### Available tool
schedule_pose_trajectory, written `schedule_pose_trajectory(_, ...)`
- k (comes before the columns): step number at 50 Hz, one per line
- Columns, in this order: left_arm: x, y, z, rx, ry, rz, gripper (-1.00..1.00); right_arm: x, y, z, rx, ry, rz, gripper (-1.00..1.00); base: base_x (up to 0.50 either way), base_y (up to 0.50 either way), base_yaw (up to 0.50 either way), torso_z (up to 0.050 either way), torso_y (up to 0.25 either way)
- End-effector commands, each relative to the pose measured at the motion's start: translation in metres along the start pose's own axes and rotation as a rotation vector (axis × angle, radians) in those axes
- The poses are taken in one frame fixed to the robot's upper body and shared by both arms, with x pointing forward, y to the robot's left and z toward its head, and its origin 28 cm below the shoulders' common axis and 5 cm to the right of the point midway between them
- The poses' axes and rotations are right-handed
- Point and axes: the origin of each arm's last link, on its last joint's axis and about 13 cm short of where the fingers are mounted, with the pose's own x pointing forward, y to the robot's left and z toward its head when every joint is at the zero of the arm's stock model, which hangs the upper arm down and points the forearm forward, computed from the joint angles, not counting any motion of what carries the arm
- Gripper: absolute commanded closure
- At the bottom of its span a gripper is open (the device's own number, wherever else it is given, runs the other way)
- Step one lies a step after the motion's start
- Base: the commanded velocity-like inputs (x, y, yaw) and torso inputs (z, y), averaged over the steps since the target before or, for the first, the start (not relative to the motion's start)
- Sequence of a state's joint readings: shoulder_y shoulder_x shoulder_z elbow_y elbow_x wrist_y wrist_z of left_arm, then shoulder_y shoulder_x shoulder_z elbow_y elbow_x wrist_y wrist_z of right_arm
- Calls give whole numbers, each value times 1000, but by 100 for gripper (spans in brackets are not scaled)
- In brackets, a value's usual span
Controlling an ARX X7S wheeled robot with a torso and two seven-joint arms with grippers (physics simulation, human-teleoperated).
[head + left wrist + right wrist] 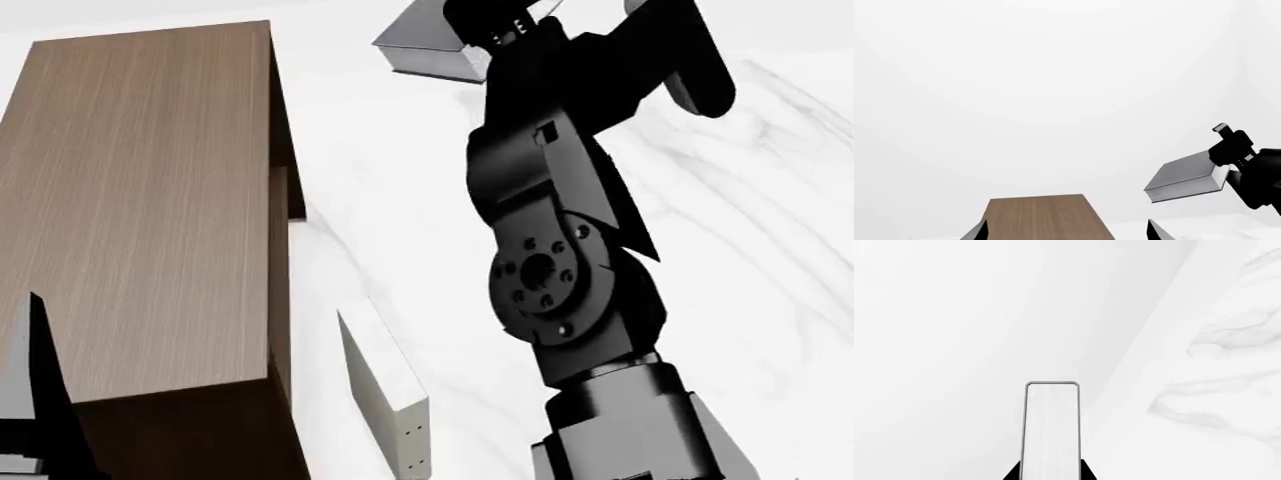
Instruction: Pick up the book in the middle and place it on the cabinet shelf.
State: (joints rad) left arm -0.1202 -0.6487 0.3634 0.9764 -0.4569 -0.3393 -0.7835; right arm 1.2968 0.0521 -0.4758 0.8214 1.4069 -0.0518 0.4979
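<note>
Book [1185,176] first: the grey hardback is off the floor and raised high, clamped at one end between the jaws of the right gripper [1233,150], page edges facing the right wrist camera. So the pick is done; the placing is not. It hangs well apart from the cabinet shelf [147,200], whose flat top is bare where visible. Left gripper [1066,231] hovers near that top, holding nothing and apparently spread. One off-white book [387,400] stands on the marble floor [747,250] beside the cabinet.
</note>
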Motion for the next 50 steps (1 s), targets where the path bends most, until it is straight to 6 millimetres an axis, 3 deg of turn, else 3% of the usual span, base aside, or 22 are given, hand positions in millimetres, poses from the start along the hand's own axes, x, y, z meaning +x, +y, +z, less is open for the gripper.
schedule_pose_trajectory(1,0,0,0,0,2,1,-100,-18,20,1,38,188,148,100,0,0,0,0,10)
schedule_pose_trajectory(14,0,-1,-2,3,5,-2,-100,-37,25,-4,124,445,212,100,0,0,0,0,1)
schedule_pose_trajectory(32,1,-1,-4,3,7,-4,-100,-58,40,-6,131,493,320,100,0,0,0,0,2)
schedule_pose_trajectory(50,0,1,-1,0,3,3,-100,-62,40,-40,140,577,332,100,0,0,0,1,1)
